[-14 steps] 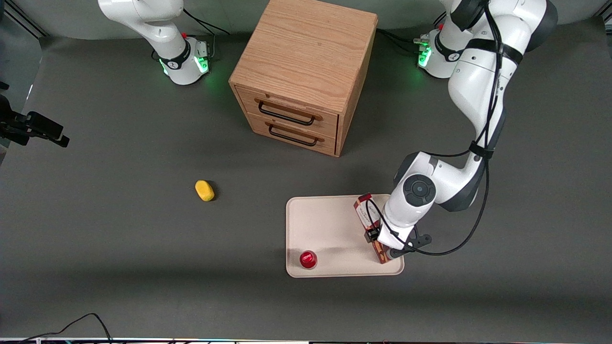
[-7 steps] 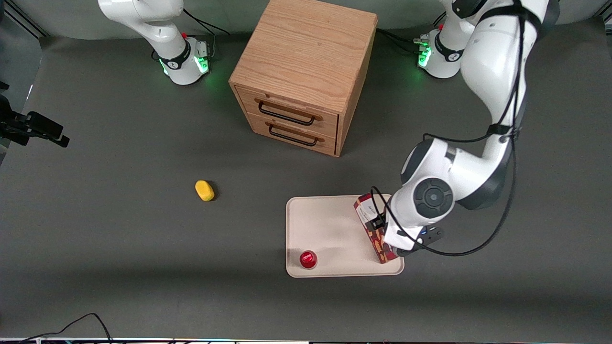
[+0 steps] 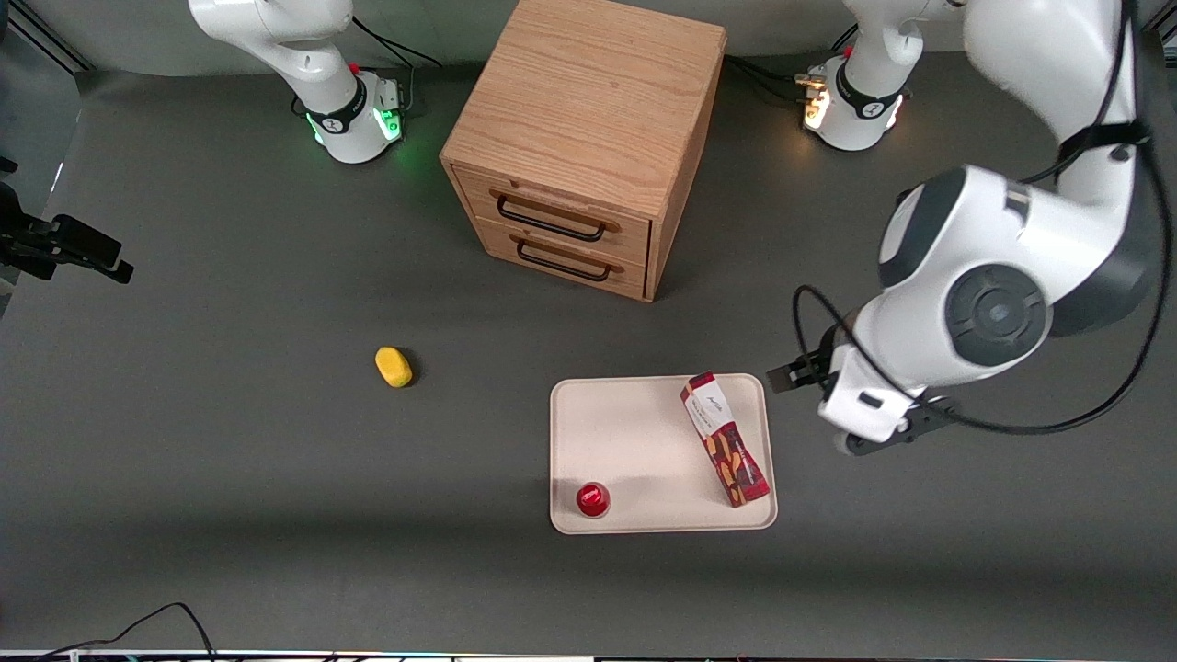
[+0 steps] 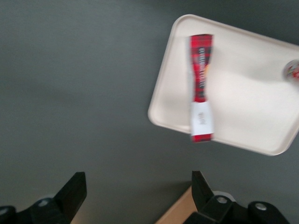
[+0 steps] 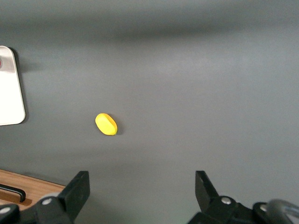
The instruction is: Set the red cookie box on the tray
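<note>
A: What sits nearest the front camera?

B: The flat cream-beige rectangular tray (image 3: 634, 432). A small round red can (image 3: 593, 498) stands on its near edge, and the long narrow dark-red cookie box (image 3: 725, 450) lies flat on it along the edge toward the working arm, white-label end farthest from the camera.

A: And the left arm's gripper?

B: The gripper (image 4: 139, 196) hangs high above the table, beside the tray and apart from it, fingers (image 4: 74, 192) spread wide, holding nothing.

A: Farther off?

B: A small yellow oval sponge (image 3: 394, 366) on the dark grey table (image 3: 230, 460), then the two-drawer oak wooden cabinet (image 3: 584, 138)
</note>
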